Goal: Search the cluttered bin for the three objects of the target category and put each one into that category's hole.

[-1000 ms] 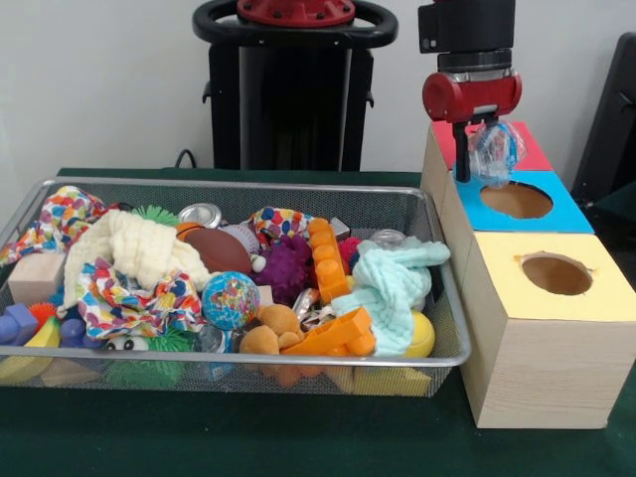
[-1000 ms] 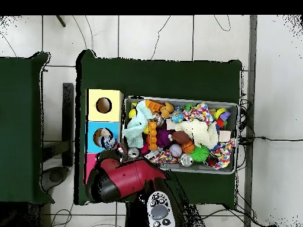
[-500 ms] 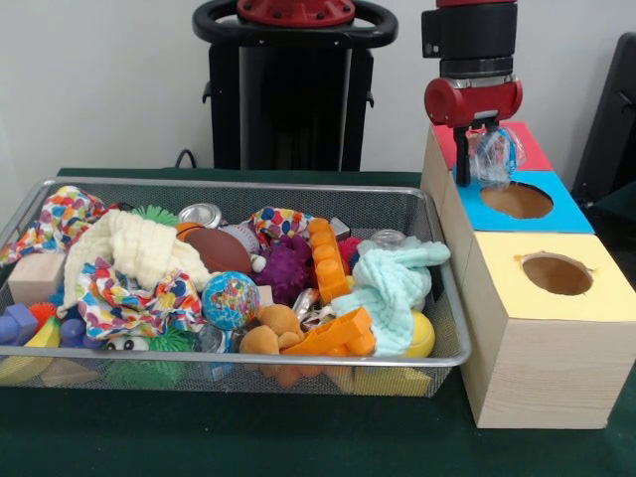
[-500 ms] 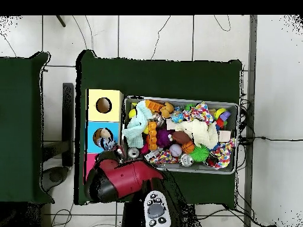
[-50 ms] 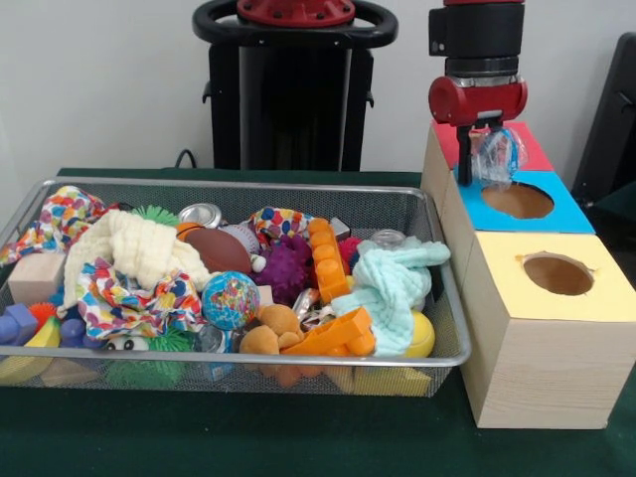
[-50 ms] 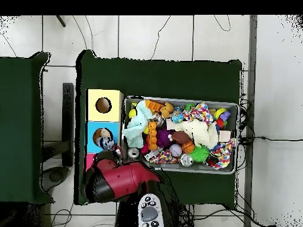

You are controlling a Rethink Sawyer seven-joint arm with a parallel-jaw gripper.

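Note:
My gripper [image 5: 482, 164] hangs over the far edge of the blue box [image 5: 561, 211], just behind its round hole [image 5: 516, 201]. It is shut on a crumpled clear plastic piece [image 5: 495, 154] with bluish print, which dangles above the hole's rim. From overhead the plastic piece [image 6: 107, 143] shows at the near side of the blue box's hole [image 6: 100, 136], beside the red arm [image 6: 121, 179]. The wire bin [image 5: 238, 363] is heaped with toys, cloths and cans.
A red-topped box [image 5: 532, 151] stands behind the blue one and a yellow-topped box [image 5: 586, 298] with its own hole [image 5: 556, 274] in front. In the bin lie a mint cloth [image 5: 393, 283], orange blocks [image 5: 330, 260], a globe ball [image 5: 230, 299] and a silver can [image 5: 201, 215].
The gripper has drifted slightly to the right in the front view, still holding the plastic piece over the blue box. The bin's contents have not moved.

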